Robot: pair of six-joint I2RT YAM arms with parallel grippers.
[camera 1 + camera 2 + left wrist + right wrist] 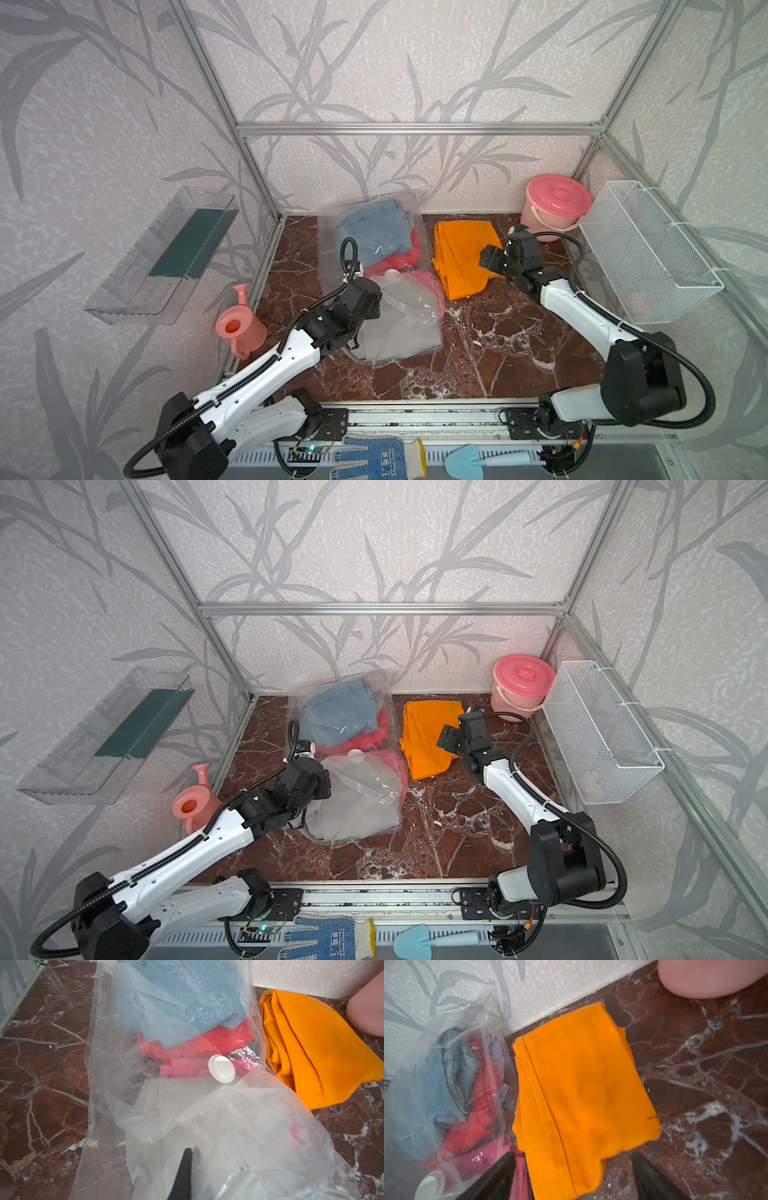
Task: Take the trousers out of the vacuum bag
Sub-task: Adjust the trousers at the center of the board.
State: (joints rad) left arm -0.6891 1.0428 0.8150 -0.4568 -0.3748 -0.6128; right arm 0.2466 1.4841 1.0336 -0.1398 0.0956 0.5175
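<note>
Red-brown marble is covering the desk (498,353), and leaf-patterned walls are closing it in. Of the trousers, the orange pair (463,259) is lying folded on the bare desk, just right of the vacuum bag (332,232) and outside it. Inside the bag, the denim pair (372,228) is sitting at the far end over the red pair (399,259). The hot pink pair (430,282) is lying by the white valve (222,1068), and the grey pair (399,336) is filling the near end. A lilac pair (497,1053) is showing in the right wrist view.

All are likely handling soft, light and floppy, so a thick folded edge looks the best hold; the film is looking slippery.

The left hand (187,1159) is pinching the bag's film near its mouth, jaws closed. The right hand (573,1154) is hovering, jaws wide, over the orange pair's near end, holding nothing.

Faint printed characters (114,1162) are running along the film, unreadable. A pink bucket (557,205) and a wire basket (648,253) are standing far right.
</note>
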